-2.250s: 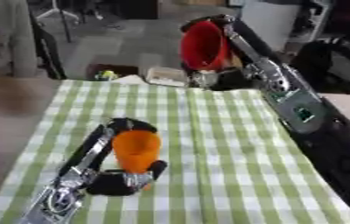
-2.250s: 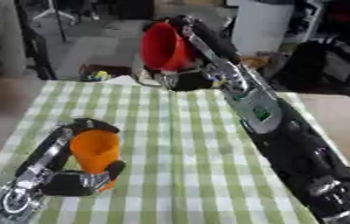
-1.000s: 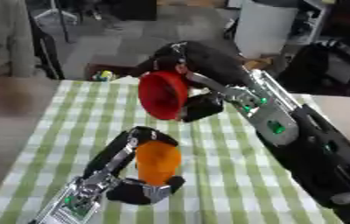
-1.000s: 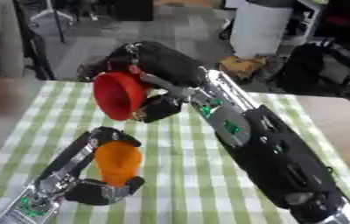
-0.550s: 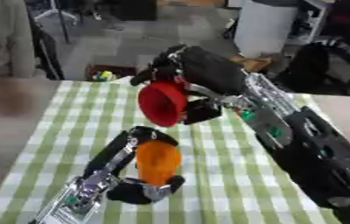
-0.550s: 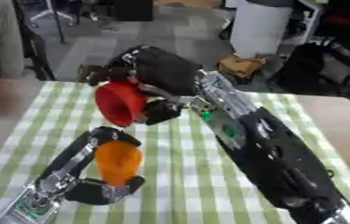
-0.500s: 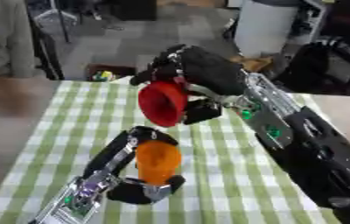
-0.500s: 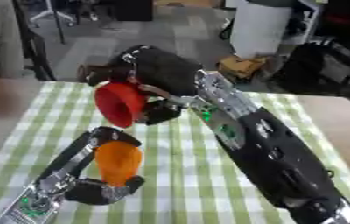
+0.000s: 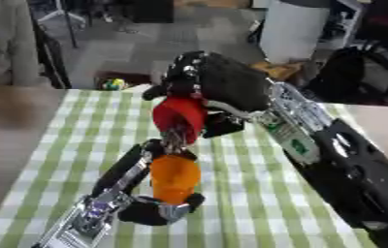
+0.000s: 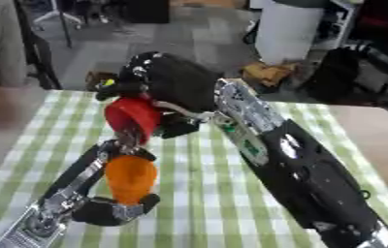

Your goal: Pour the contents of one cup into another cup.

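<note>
Tipping well means right hand (image 9: 218,85) curled round red cup (image 9: 179,116) holds its mouth over orange cup (image 9: 173,177) gripped by left hand (image 9: 159,210)

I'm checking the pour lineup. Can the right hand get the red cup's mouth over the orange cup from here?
Probably yes: the right hand holds the red cup tipped right above the orange cup in the left hand.
</note>
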You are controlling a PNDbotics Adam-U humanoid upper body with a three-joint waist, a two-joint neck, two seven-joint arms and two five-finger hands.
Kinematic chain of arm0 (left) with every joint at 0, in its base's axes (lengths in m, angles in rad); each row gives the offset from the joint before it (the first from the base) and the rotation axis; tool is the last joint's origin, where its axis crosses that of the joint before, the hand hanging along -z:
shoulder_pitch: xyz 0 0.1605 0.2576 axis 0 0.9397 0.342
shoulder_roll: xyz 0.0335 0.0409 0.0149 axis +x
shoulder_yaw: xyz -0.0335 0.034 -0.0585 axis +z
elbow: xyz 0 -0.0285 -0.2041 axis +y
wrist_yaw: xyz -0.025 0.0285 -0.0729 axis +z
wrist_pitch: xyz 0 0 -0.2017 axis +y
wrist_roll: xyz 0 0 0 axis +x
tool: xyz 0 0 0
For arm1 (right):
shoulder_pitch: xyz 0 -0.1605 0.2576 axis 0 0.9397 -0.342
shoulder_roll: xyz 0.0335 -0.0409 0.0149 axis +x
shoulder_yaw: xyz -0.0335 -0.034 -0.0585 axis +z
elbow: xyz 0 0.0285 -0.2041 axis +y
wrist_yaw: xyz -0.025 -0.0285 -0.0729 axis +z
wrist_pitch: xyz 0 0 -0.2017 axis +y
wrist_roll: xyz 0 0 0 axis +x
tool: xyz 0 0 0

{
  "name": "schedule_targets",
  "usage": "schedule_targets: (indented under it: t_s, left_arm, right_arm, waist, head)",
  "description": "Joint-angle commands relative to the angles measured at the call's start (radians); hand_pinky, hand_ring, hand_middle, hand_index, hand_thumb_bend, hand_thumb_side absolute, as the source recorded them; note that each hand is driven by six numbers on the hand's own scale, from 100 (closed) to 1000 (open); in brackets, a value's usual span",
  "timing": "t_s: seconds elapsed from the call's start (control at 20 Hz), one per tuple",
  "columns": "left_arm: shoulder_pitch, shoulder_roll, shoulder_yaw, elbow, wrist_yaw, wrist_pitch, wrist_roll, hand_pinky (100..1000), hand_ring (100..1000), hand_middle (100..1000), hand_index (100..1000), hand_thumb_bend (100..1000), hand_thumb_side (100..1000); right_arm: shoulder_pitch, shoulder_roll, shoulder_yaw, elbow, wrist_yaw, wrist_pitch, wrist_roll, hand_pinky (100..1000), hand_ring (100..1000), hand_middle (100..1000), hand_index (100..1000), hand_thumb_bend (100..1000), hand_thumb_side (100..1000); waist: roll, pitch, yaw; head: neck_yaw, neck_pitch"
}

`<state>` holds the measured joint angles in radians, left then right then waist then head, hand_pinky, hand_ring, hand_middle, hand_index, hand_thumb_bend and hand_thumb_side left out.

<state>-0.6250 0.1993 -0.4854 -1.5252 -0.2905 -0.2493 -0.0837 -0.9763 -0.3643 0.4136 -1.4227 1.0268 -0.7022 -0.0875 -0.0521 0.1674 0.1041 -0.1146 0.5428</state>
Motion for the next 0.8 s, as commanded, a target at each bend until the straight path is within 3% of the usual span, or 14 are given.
schedule_targets:
  t_s: [0.05, 0.8]
  left_arm:
    - [-0.011, -0.004, 0.012, -0.012, 0.010, 0.003, 0.001, 176, 264, 324, 668, 100, 168]
    - [-0.012, -0.002, 0.014, -0.017, 0.008, 0.002, 0.002, 177, 266, 325, 669, 100, 167]
  right_arm:
    - [-0.016, -0.014, -0.004, -0.017, 0.036, -0.008, -0.020, 599, 543, 463, 812, 186, 100]
    - [-0.014, -0.013, -0.006, -0.011, 0.070, -0.011, -0.059, 592, 538, 431, 811, 178, 100]
  waist:
    - [0.003, -0.019, 0.000]
    - [0.006, -0.019, 0.002]
  head:
    - [0.004, -0.009]
    - [0.009, -0.013]
